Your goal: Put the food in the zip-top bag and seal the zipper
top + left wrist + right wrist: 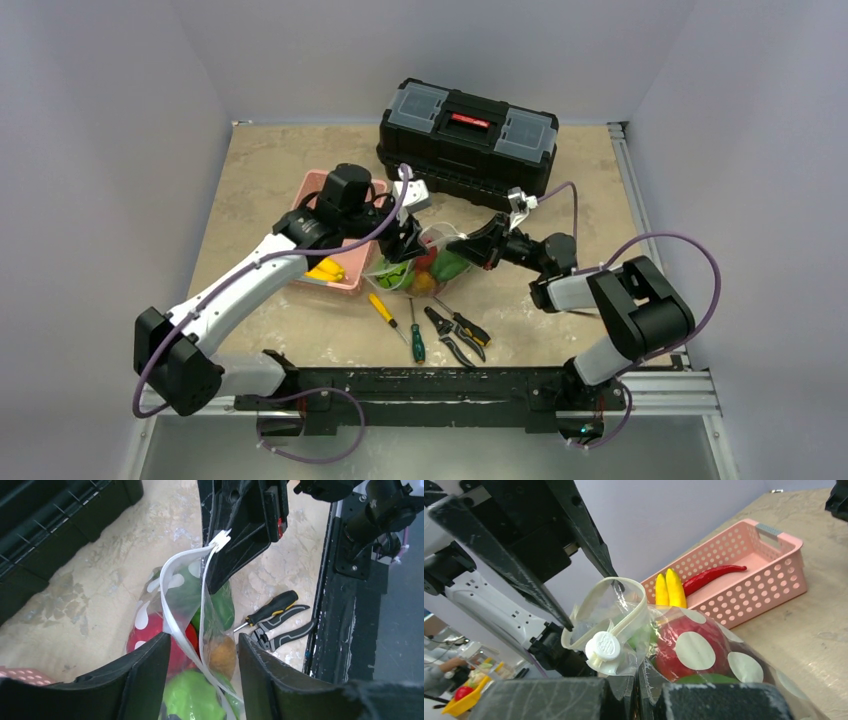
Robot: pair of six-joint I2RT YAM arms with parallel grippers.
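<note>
Three pieces, two bananas (pixel 674 587) and a chilli (pixel 714 575), lie in the basket (pixel 774 580); other food (pixel 664 645) sits in the bag (pixel 182 587). My right end effector (pixel 639 690) pinches the bag's slider end. My left end effector (pixel 205 645) is half open, the zipper (pixel 175 627) running between its fingers (pixel 140 680).

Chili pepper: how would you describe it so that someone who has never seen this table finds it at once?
Find the black toolbox at the back of the table; the pink basket lies in front of it, to the left. Inside it are two yellow pieces and the chili, the only long, thin, curved red thing there.
</note>
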